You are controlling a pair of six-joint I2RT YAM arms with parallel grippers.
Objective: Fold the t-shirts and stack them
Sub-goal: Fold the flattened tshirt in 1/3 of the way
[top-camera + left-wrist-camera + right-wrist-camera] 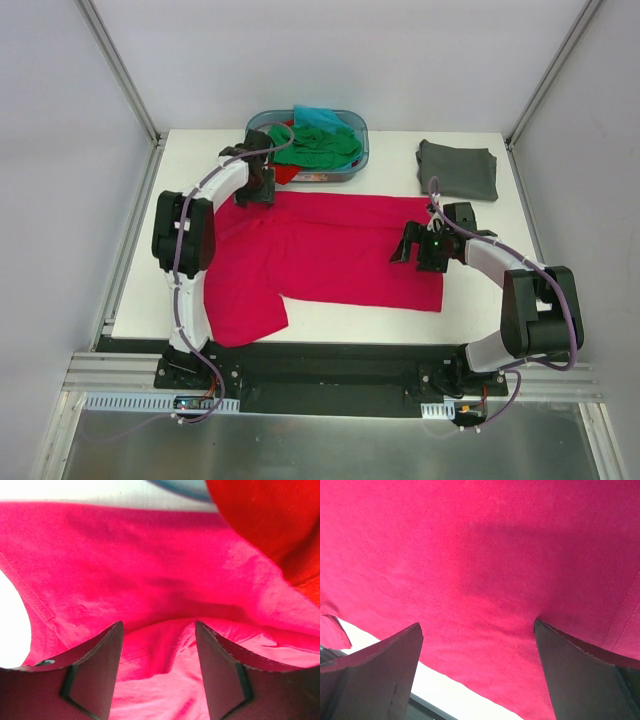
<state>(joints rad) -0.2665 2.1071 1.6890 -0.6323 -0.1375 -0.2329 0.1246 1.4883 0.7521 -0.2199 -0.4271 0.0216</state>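
Red t-shirt [288, 172] (mostly hidden) behind left arm [225, 185].

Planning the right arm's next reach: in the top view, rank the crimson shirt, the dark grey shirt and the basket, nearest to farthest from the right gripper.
1. crimson shirt, spread directly under the right gripper.
2. dark grey shirt, folded, far right.
3. basket, far middle.
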